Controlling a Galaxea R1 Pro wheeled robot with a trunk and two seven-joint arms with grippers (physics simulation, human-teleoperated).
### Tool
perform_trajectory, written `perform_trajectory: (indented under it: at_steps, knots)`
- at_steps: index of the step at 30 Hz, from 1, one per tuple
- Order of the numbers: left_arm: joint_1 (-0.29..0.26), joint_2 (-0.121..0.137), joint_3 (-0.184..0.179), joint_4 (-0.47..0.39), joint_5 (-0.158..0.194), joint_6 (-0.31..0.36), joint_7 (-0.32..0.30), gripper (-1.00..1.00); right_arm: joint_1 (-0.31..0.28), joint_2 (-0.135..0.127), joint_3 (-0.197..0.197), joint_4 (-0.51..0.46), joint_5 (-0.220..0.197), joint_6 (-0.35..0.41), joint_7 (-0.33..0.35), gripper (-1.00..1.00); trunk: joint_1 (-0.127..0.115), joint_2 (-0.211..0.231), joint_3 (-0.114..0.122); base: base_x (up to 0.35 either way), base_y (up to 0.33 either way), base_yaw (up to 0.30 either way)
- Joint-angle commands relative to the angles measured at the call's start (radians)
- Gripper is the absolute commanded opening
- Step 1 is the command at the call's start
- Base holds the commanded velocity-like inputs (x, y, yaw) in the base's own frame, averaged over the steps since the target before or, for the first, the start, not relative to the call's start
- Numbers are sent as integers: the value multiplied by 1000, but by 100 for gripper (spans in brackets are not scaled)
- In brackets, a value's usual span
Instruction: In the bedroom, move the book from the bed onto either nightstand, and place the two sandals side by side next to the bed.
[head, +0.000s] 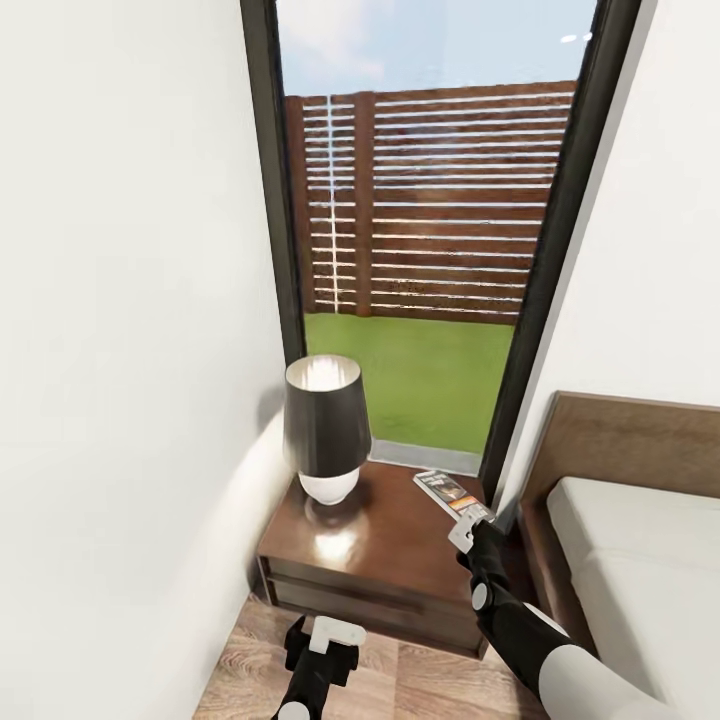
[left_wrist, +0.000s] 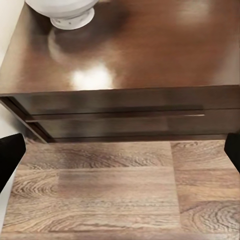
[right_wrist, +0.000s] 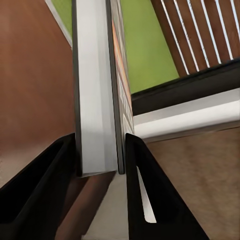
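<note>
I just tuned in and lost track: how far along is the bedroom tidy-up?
Done: the book is off the bed. In hand: the right gripper holds it, jaws shut on it, over the nightstand beside the lamp, not yet released. The left gripper is open. Left: releasing the book, then both sandals.

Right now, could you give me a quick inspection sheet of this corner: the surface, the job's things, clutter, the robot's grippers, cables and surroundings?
Surface: nightstand, dark glossy wood with two drawers.
Job's things: book held over the nightstand's back right corner; bed to its right.
Clutter: lamp on the nightstand's left.
Grippers: right gripper, fingers closed on the book's edge; left gripper low before the drawers, fingers apart, holding nothing.
Cables: nothing seen.
Surroundings: window showing fence and grass, white walls, wood floor.
</note>
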Motion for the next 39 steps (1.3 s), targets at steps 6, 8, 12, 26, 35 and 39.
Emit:
perform_trajectory:
  at_steps: [6,8,12,26,35,39]
  knots:
    - [-1,1,-4,-1,6,2,8,100,-1,-2,6,-1,11,10,-4,-100,23,-43,-20,0,0,0]
    - [-1,1,-4,-1,6,2,7,100,-1,-2,6,-1,11,10,-4,-100,31,-57,-26,0,0,0]
    - [-1,1,-4,-1,6,2,7,100,-1,-2,6,-1,11,10,-4,-100,46,-85,-39,0,0,0]
    - [-1,1,-4,0,7,2,6,100,-1,-2,6,-1,12,9,-5,-100,100,-183,-83,0,0,0]
    - [-1,1,-4,0,7,2,6,100,-1,0,6,-1,14,16,-84,-100,134,-246,-111,0,0,0]
    - [-1,1,-4,0,7,2,6,100,-1,1,6,-1,12,12,-120,-100,150,-274,-123,0,0,0]
